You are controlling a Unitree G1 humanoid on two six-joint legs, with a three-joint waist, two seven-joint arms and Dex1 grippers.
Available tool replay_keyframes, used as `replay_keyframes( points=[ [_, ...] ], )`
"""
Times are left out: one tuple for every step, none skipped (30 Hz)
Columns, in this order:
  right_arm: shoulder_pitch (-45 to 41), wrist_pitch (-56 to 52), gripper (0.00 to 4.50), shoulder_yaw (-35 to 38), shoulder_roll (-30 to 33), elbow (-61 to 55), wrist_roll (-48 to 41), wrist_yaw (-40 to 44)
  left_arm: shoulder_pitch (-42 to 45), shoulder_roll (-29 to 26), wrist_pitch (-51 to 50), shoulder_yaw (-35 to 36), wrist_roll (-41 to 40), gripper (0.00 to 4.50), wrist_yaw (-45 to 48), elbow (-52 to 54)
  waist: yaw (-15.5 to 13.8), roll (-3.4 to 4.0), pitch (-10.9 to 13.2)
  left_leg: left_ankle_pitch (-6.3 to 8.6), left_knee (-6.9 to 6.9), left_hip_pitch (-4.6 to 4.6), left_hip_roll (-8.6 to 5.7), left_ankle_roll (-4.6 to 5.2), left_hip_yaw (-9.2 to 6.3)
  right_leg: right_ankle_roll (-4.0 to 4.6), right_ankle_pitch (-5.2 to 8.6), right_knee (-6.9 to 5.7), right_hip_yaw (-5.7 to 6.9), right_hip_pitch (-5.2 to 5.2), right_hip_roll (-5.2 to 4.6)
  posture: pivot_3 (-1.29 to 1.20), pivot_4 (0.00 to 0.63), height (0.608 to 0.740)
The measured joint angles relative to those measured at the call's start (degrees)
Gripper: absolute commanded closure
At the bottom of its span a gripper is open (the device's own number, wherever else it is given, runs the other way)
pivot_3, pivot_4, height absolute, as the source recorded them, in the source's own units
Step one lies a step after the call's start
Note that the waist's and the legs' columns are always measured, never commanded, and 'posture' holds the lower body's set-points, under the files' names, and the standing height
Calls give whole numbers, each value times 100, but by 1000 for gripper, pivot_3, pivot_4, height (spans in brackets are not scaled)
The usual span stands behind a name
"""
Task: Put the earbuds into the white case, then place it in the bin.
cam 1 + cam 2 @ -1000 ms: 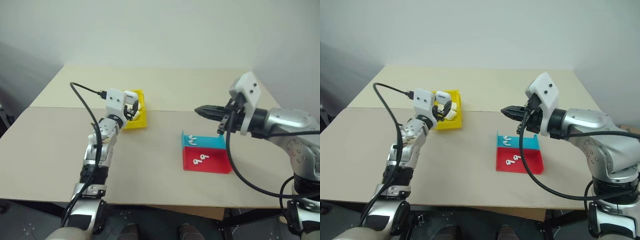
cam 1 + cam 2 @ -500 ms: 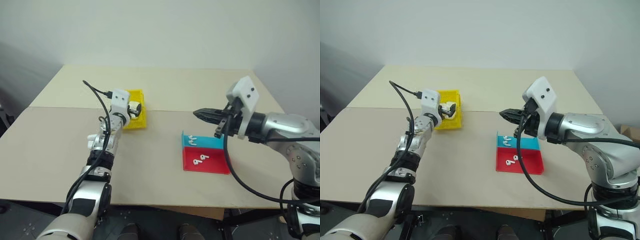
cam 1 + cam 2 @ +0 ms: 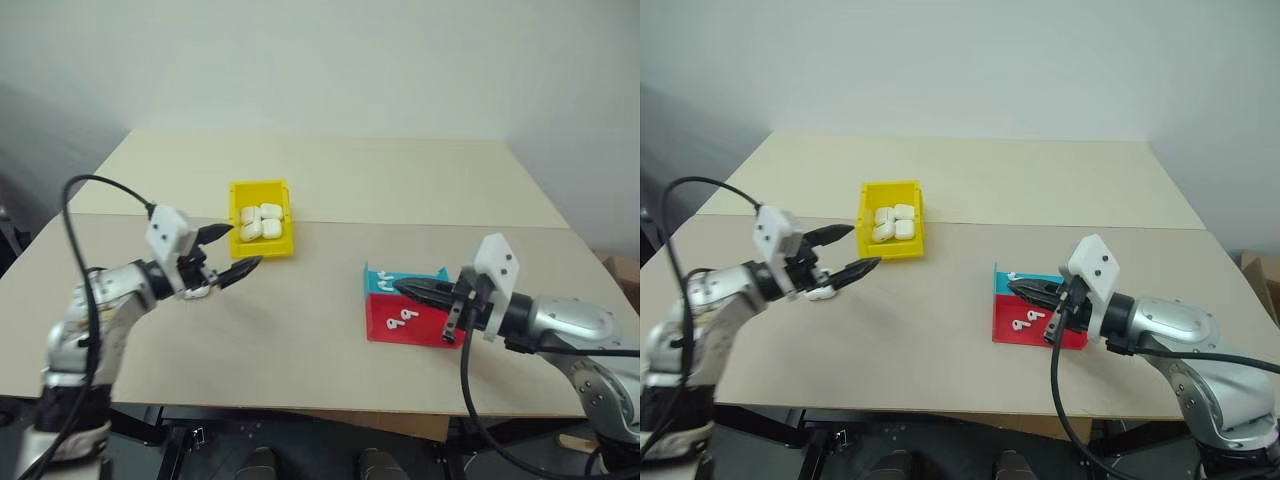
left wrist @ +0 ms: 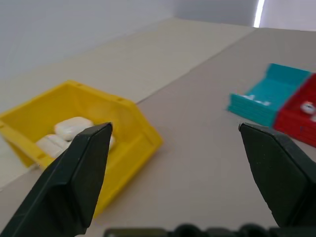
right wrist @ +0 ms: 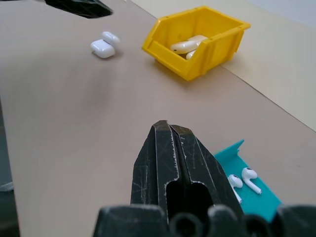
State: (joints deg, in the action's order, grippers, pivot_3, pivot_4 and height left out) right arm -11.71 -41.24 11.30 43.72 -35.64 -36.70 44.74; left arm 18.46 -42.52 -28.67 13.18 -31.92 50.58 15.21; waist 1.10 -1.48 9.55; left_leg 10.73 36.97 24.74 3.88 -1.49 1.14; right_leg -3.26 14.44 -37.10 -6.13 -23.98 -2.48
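An open white case [image 5: 104, 44] lies beside the bin [image 5: 202, 37].

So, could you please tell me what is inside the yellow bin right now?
The yellow bin holds four white cases, closed and packed together in two rows. Whether earbuds are in them cannot be seen, nor the bin floor beneath them.

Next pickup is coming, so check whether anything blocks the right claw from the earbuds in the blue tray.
Nothing visible blocks it. The right claw, shut, hangs over the blue tray, and the earbuds lie uncovered on the tray floor near its tip.
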Motion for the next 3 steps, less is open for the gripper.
replay_keyframes(
  points=[
    [92,56,4500,93,63,-1,-13,73,-176,-160,-184,159,-237,31,99,277,3,-1,0,0,0,-5,2,0,0,-1,1,0,0,4,0,0,150,740],
    [176,88,4500,193,134,12,-32,155,-369,-320,-349,343,-467,31,191,542,6,-1,-1,0,-1,-10,2,0,0,0,2,-1,0,6,1,0,150,740],
    [239,119,4500,285,189,23,-55,227,-493,-418,-468,473,-642,31,257,718,5,-1,-1,0,-1,-13,2,0,1,1,3,-1,0,8,1,0,150,740]
  ],
)
